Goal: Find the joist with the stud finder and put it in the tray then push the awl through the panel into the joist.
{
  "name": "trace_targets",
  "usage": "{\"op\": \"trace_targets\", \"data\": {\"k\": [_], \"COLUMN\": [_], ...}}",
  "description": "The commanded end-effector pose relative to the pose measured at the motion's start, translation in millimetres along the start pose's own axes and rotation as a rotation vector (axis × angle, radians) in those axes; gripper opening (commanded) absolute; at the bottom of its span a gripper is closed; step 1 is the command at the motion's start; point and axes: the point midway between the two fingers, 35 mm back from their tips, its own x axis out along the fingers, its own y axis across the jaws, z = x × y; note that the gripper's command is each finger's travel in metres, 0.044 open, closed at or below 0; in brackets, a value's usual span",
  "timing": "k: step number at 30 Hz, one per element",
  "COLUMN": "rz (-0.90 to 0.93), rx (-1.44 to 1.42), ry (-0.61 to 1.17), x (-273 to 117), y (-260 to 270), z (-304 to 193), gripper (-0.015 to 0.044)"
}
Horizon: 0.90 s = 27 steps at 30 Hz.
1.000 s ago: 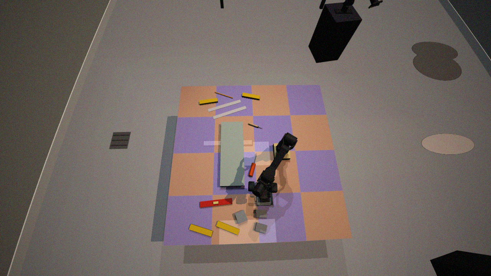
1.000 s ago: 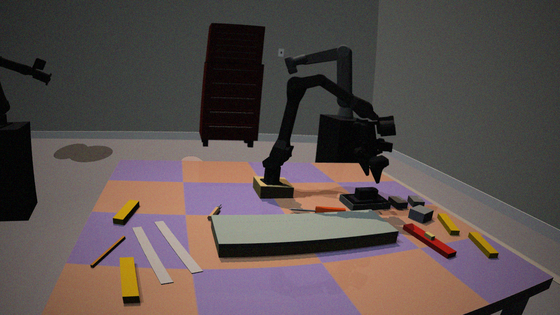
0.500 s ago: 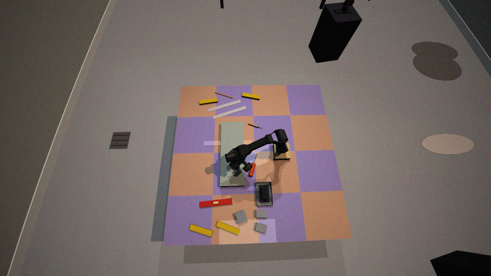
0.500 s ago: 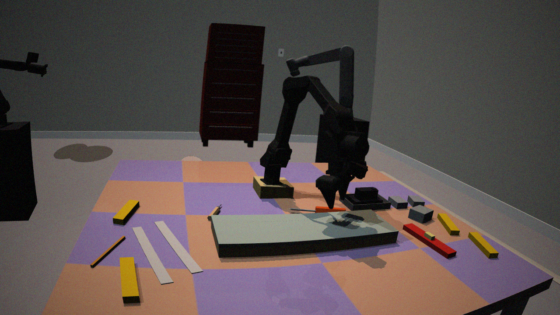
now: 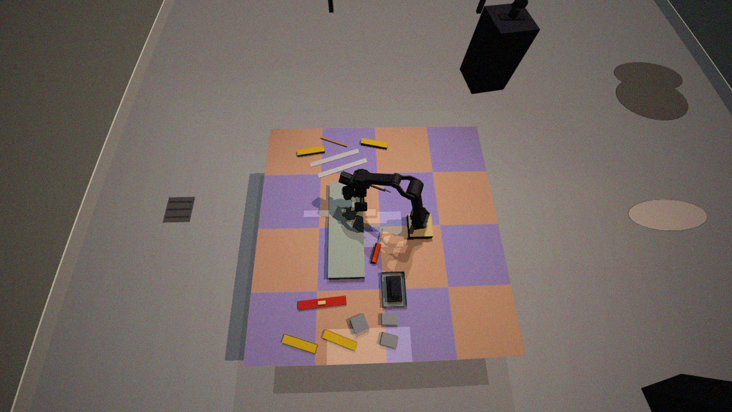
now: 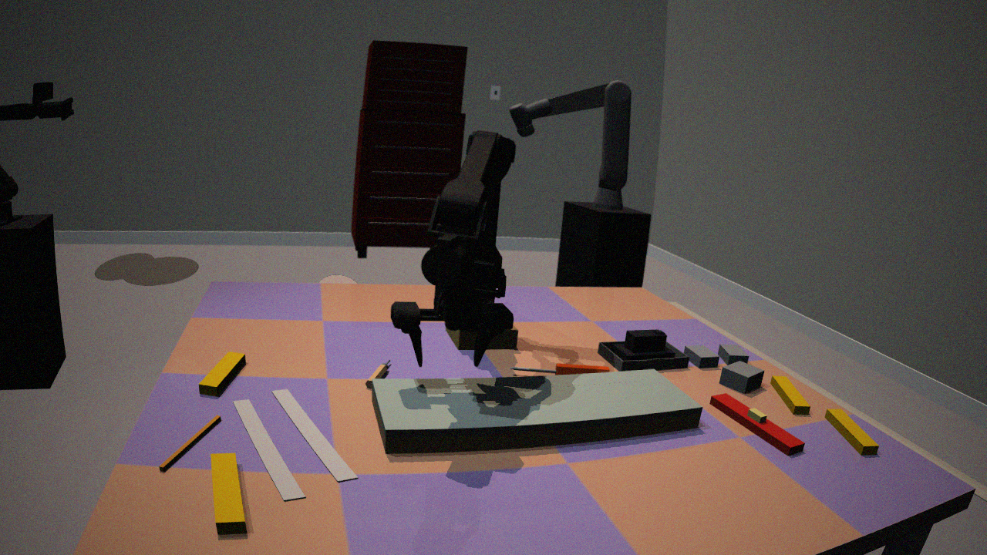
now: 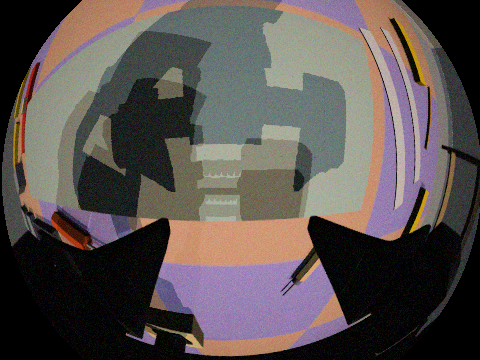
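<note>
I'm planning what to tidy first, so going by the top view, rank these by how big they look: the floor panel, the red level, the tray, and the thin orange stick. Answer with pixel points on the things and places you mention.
1. Panel [image 5: 346, 250] [image 6: 607, 400]
2. Tray [image 5: 383, 302] [image 6: 611, 360]
3. Level [image 5: 335, 301] [image 6: 773, 431]
4. Stick [image 5: 333, 142] [image 6: 190, 442]

Tray over level is by area; the level looks longer.

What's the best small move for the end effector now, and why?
I'd probably shift the end effector sideways toward the awl, staying open: its fingers hold nothing and hang over the panel, while the awl lies beside it and the stud finder already sits in the tray.
</note>
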Motion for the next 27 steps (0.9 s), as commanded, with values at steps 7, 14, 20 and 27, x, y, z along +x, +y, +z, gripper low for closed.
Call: {"op": "trace_targets", "data": {"k": [7,14,20,27], "rz": [0.005,0.004,0.004,0.004], "rx": [0.403,0.403,0.403,0.403], "ry": [0.082,0.082,0.081,0.081], "x": [13.3,13.2,13.1,13.3], "y": [-108.6,-109.2,-114.4,-118.4], "z": [-79.7,-79.5,-76.9,-75.0], "gripper": [0.0440,0.0440,0.0440,0.0440]}}
